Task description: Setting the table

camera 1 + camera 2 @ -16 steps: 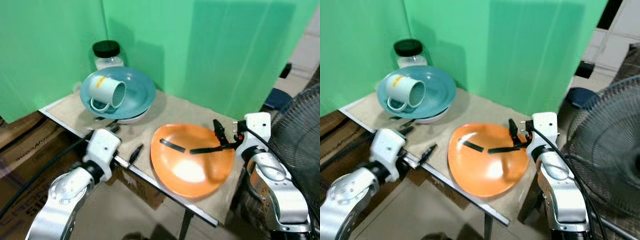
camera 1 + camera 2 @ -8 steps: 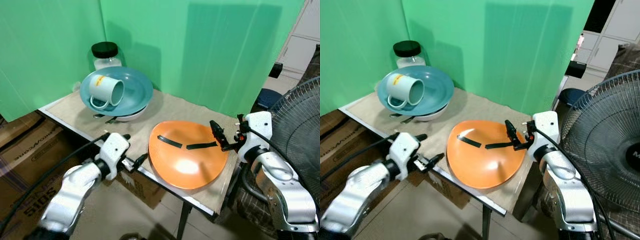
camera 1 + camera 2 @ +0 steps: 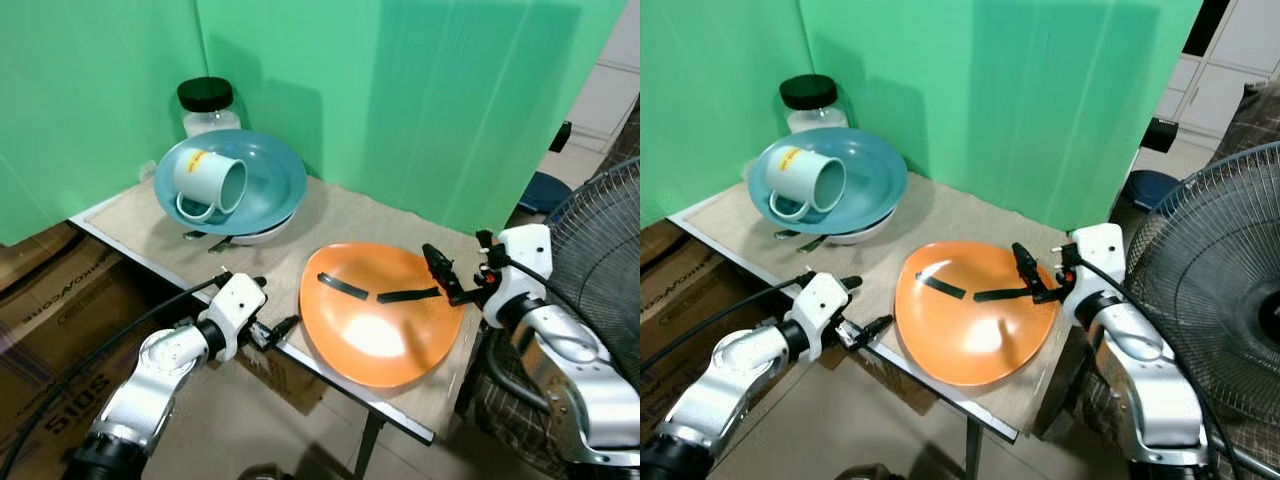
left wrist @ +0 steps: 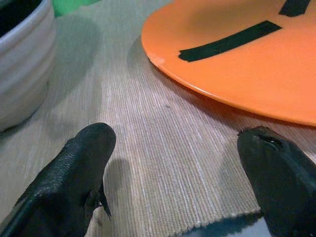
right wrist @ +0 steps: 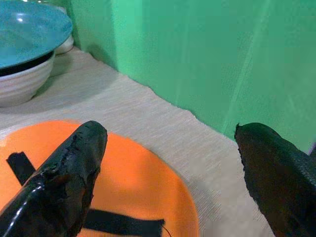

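An orange plate (image 3: 380,330) marked with two black tape strips lies on the beige mat at the table's front right. At the back left a blue plate (image 3: 270,185) rests on a white bowl (image 3: 262,236). A white mug (image 3: 208,183) lies on its side in the blue plate. My left gripper (image 3: 277,300) is open, low over the mat at the table's front edge, just left of the orange plate (image 4: 256,64). My right gripper (image 3: 448,280) is open above the orange plate's right rim (image 5: 148,192), holding nothing.
A black-lidded jar (image 3: 207,107) stands behind the blue plate. Cutlery (image 3: 208,238) pokes out beside the bowl. Green screens wall the table's back. A large fan (image 3: 600,260) stands close on the right. Cardboard boxes (image 3: 50,300) sit on the floor at the left.
The camera has shifted a little. My left gripper has come down at the table's front edge beside the orange plate. My right gripper stays at the plate's right rim.
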`<state>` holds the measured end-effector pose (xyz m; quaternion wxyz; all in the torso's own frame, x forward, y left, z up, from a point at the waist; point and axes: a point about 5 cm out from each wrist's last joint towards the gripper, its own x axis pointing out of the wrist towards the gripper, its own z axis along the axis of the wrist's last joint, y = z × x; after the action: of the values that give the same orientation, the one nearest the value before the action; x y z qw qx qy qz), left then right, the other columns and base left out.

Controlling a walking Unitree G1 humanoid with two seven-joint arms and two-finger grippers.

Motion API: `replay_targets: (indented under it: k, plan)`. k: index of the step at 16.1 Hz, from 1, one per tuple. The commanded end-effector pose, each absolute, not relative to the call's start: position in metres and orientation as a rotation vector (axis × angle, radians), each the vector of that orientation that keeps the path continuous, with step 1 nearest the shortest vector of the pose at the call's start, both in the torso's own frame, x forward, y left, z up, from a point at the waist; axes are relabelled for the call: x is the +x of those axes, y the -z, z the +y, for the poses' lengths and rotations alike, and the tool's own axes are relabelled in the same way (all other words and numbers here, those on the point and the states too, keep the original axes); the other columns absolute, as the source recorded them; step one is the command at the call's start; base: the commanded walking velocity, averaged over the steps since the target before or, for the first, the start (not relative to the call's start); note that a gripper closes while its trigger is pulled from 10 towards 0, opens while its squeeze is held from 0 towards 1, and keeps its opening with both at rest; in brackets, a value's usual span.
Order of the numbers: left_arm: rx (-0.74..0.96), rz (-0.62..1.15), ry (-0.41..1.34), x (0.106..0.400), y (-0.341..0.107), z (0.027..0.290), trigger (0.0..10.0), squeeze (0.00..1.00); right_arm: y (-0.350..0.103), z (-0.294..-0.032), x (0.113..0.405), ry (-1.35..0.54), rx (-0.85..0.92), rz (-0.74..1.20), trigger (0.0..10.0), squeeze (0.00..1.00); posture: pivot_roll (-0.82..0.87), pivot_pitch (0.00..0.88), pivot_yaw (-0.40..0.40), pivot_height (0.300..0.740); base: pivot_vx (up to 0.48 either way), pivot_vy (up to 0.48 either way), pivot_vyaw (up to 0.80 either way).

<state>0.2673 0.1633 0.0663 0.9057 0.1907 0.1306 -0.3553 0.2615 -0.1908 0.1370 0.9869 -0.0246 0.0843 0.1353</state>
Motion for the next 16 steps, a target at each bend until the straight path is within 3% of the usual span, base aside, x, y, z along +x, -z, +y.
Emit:
replay_targets:
  k: [1,4,9,12,16]
  plan:
    - [0.442,0.331,0.731,0.264,-0.056,0.170,10.0,0.00,-0.141,-0.196,0.260,-0.264,-0.044,0.167,10.0,0.00,0.06,0.000,0.024,0.740,0.000,0.000,0.00]
    - [0.392,0.260,0.677,0.271,-0.070,0.177,10.0,0.00,-0.148,-0.211,0.259,-0.231,0.017,0.149,10.0,0.00,0.06,0.000,0.031,0.740,0.000,0.000,0.00]
    - [0.340,0.163,0.718,0.275,-0.097,0.177,10.0,0.00,-0.152,-0.210,0.259,-0.261,0.032,0.126,10.0,0.00,0.06,0.000,0.030,0.740,0.000,0.000,0.00]
    - [0.254,0.125,0.831,0.284,-0.103,0.152,10.0,0.00,-0.153,-0.210,0.258,-0.273,0.035,0.123,10.0,0.00,0.05,0.000,0.035,0.740,0.000,0.000,0.00]
    - [0.277,0.198,0.912,0.291,-0.082,0.129,10.0,0.00,-0.154,-0.217,0.252,-0.255,-0.016,0.117,10.0,0.00,0.02,0.000,0.062,0.740,0.000,0.000,0.00]
